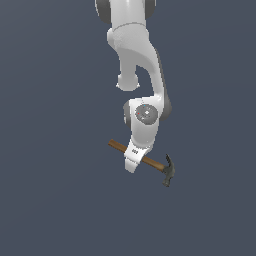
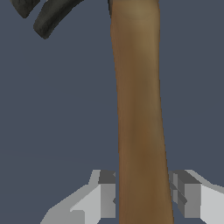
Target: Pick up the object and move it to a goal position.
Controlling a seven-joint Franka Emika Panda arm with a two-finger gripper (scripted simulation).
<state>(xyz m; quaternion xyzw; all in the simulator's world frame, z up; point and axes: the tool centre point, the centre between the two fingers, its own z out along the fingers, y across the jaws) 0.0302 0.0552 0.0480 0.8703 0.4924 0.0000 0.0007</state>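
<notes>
Where the exterior view's left begins there is only plain slate-grey ground; the first thing met is the butt end of the hammer, its brown wooden handle slanting down toward the exterior view's right. Mid-handle, the white gripper crosses over it, hanging from the Panda arm, which comes down from the top edge. Past the gripper the handle runs on to the dark grey-green head, claw end uppermost, at the lowest, rightmost point of the tool. Whether the hammer rests on the ground or is lifted clear cannot be told from this view. Wrist view: one grey-tipped finger sits against one flank of the handle, the other finger just beside the opposite flank with a thin gap showing. Jaws drawn in around the handle, straddling it, near closed on it; a firm clamp on both sides is not certain. Dark curved claws show at the far end of the handle.
</notes>
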